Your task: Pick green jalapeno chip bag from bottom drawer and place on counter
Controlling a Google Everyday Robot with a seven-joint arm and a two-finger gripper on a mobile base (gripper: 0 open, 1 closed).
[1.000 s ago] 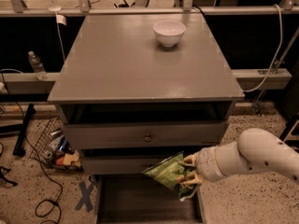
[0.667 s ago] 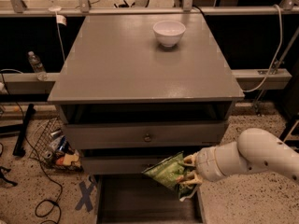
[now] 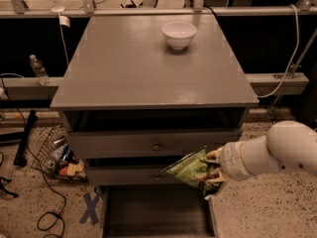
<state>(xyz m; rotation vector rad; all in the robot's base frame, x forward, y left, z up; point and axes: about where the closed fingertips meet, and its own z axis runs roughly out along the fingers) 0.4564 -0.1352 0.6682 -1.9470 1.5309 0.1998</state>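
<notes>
My end effector (image 3: 212, 170) sits low at the right of the cabinet front. Its fingers are pinched shut on the right end of the green jalapeno chip bag (image 3: 189, 168). The bag is a crinkly, glossy pouch, flattened and tilted. One corner points up beside my wrist, and its left tip pokes out into the air. It hangs above the open bottom drawer (image 3: 156, 216) (clear of the floor, touching nothing but me). That drawer is a wide grey tray with a plain matte floor and a pale right rim. Above it, the knobbed drawers (image 3: 124, 144) show flat grey fronts, each with a small round knob. The worktop (image 3: 124, 73) is a smooth, slightly glossy grey rectangle. A round white bowl (image 3: 179, 34) stands near its far edge, well apart from the bag. My arm (image 3: 277, 150) is a rounded white shell.
</notes>
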